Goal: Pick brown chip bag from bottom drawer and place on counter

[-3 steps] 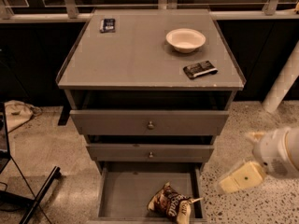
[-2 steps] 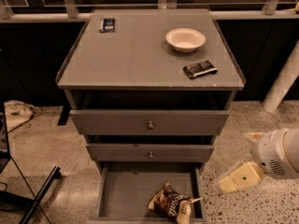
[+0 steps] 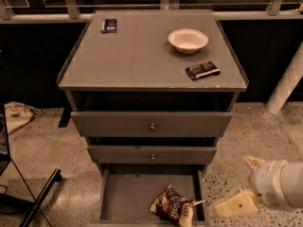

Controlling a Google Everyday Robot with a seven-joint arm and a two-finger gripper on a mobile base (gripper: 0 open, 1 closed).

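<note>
The brown chip bag [image 3: 173, 207] lies crinkled in the front right corner of the open bottom drawer [image 3: 127, 193], its tan end toward the front. The counter [image 3: 142, 56] is the flat grey top of the cabinet. My gripper [image 3: 244, 183] is low at the right of the cabinet, outside the drawer and to the right of the bag. Its cream fingers [image 3: 234, 203] are spread apart and hold nothing. It does not touch the bag.
On the counter stand a white bowl [image 3: 188, 40], a flat black packet [image 3: 202, 70] near the right edge and another small black packet [image 3: 109, 25] at the back left. Two knobbed drawers [image 3: 151, 125] sit slightly pulled out above. A black stand leg [image 3: 40, 195] crosses the floor at left.
My gripper has moved down and slightly left, closer to the bottom drawer's right side. The bag and the counter objects have not moved.
</note>
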